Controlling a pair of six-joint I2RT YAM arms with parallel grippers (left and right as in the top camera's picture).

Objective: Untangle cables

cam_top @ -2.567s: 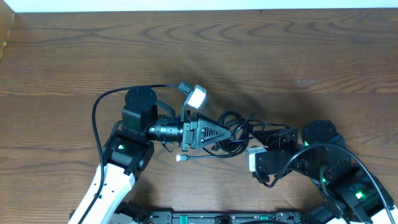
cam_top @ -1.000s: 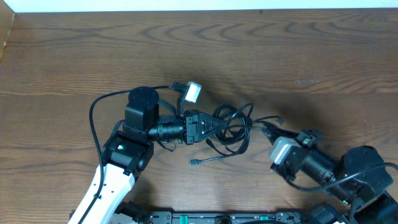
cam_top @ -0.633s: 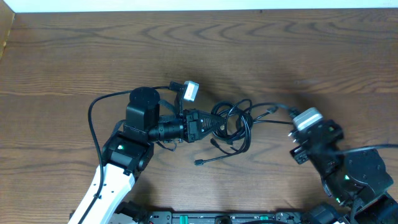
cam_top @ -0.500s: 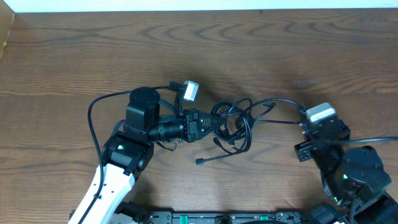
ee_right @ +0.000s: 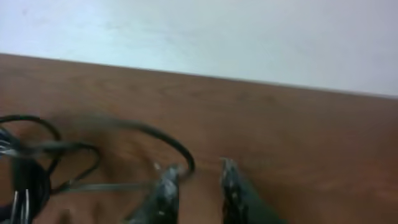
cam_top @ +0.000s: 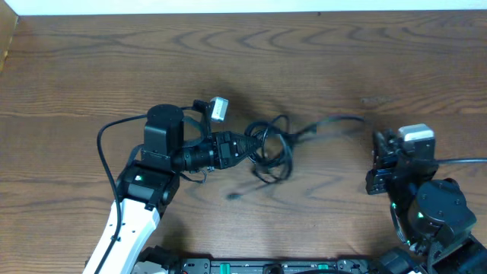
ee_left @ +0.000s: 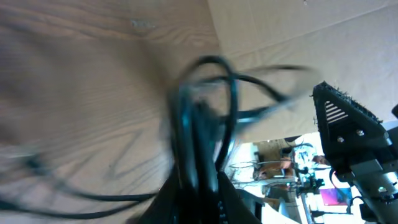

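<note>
We find the left gripper point(cam_top: 255, 145) clamped on the tangled cables point(ee_left: 185, 118), and the right gripper point(ee_right: 198, 170) narrowly parted, holding nothing.

Black cables point(cam_top: 268, 147) above wooden table point(cam_top: 342, 61)

So apart from the main action it's basically just a big wooden table point(cam_top: 319, 53), dark brown with strong wavy grain running side to side. There's a faint pale smudge point(cam_top: 377, 100) on the wood over on the right half. Along the far edge you get a thin white strip point(cam_top: 228, 6), and the right wrist view shows that's a plain white wall point(ee_right: 217, 31) right behind the table. Top left corner has a tan edge point(cam_top: 6, 38), can't tell what it is. The left wrist view catches a flat tan panel point(ee_left: 280, 31) and some blurry room clutter point(ee_left: 292, 168) behind it.
</note>
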